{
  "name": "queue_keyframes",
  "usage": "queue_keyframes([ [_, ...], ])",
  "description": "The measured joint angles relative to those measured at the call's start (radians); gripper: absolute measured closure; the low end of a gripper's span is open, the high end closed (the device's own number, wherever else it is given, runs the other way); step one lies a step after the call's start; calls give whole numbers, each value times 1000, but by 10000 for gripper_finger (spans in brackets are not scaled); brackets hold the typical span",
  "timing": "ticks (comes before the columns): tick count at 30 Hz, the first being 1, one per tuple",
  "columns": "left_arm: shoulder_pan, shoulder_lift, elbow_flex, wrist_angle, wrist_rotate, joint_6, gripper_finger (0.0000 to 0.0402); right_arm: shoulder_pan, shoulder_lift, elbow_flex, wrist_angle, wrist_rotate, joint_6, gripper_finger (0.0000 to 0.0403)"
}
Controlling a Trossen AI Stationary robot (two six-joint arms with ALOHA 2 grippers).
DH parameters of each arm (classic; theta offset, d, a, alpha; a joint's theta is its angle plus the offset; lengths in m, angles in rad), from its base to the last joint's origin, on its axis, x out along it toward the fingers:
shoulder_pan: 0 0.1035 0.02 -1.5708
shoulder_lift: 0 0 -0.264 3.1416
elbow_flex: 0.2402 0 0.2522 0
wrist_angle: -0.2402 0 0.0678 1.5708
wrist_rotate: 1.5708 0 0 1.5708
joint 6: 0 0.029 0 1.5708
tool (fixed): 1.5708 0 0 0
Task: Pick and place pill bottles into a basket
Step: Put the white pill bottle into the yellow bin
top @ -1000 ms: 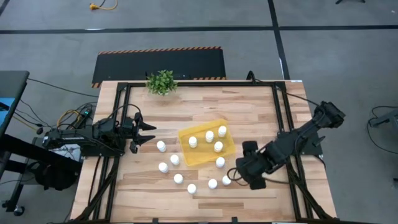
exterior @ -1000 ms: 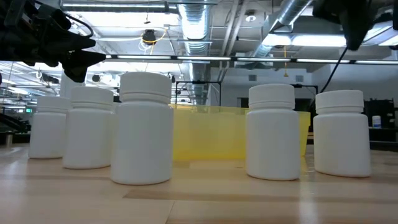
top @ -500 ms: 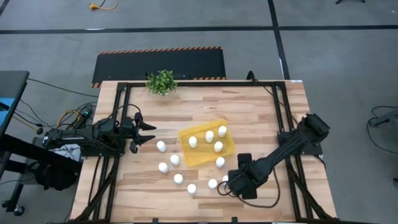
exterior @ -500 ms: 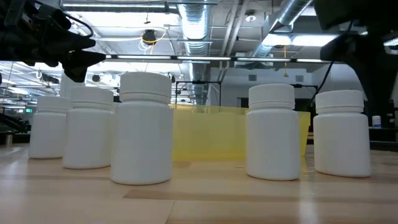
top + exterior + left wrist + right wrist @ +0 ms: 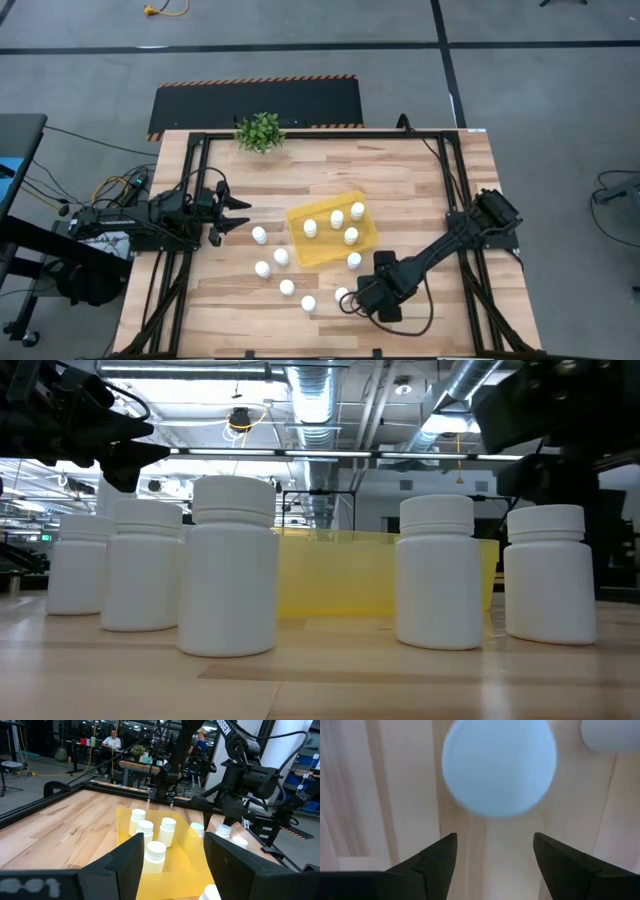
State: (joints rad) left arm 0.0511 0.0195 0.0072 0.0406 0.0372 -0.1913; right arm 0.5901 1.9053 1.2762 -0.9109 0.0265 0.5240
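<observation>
Right pincer [image 5: 492,857], open above a pill bottle [image 5: 499,767] near the worktop's front edge, should centre before closing around it, then carry to the basket [image 5: 300,247]

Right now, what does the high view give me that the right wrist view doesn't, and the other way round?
Only the high view shows the whole layout: the yellow basket with four pill bottles inside, more bottles loose on the table, the potted plant, and the left gripper waiting at the left side. Only the right wrist view shows the open right gripper looking straight down on one bottle cap, not yet around it. Both show the wooden tabletop and loose bottles.
</observation>
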Motion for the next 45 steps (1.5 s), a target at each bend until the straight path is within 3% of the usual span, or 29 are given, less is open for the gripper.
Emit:
queue_keyframes([
  [45,0,0,0,0,0,0,207,-49,-6,1,205,1,-116,148],
])
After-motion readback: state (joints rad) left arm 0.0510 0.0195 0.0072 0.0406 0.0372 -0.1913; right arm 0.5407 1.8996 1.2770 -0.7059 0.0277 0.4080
